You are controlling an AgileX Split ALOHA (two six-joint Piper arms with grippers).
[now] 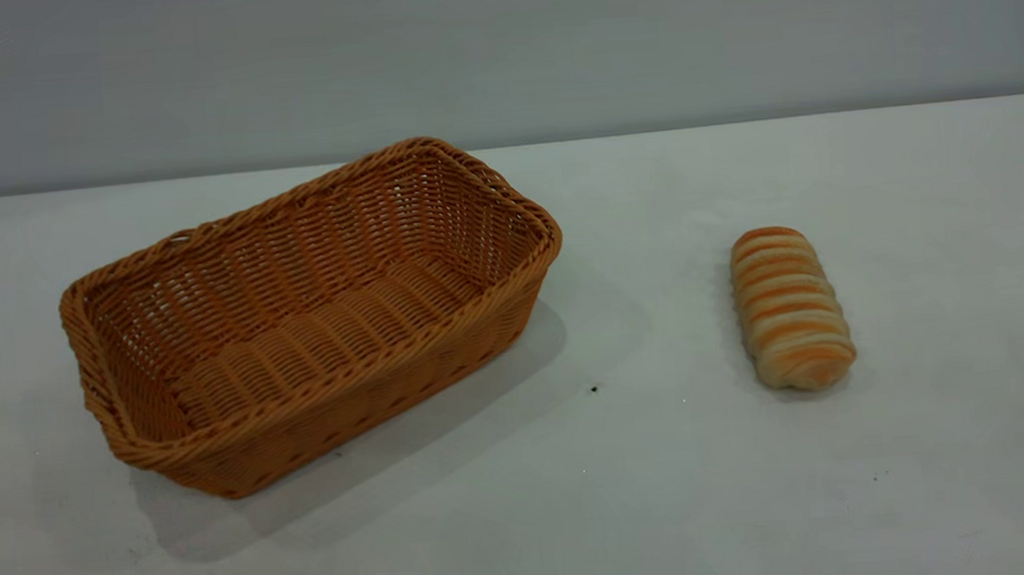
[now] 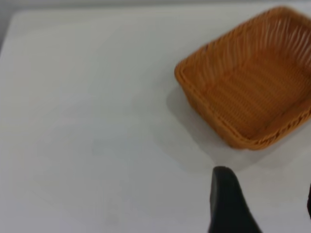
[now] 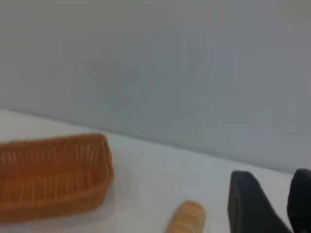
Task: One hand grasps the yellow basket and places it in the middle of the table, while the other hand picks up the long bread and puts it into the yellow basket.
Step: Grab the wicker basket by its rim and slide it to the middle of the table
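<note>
Left gripper: low in its own wrist view, hanging above bare table; one dark finger plain, the second only a sliver at the frame edge. Fingers stood spread with white table showing between them, pinching nothing. Not seen in the exterior view.

Right gripper: two dark fingers side by side, a narrow gap between them, nothing held. Not seen in the exterior view.

Long bread: one. Lay flat on the table, near the right gripper and just ahead of it, untouched; stripes ran crosswise. Well apart from the basket, open table between the two.

Yellow basket: one. Sat upright on the table, ahead of the left gripper, a strip of bare table and its own shadow between fingers and nearest corner. Farther from the right gripper than the bread, past it and off to one side. Nothing inside it. Set askew to the table edge.

In the way: nothing lay between either gripper and the basket or the bread.

Other things: a few small dark specks on the table, one between basket and bread; grey wall behind the far edge.
</note>
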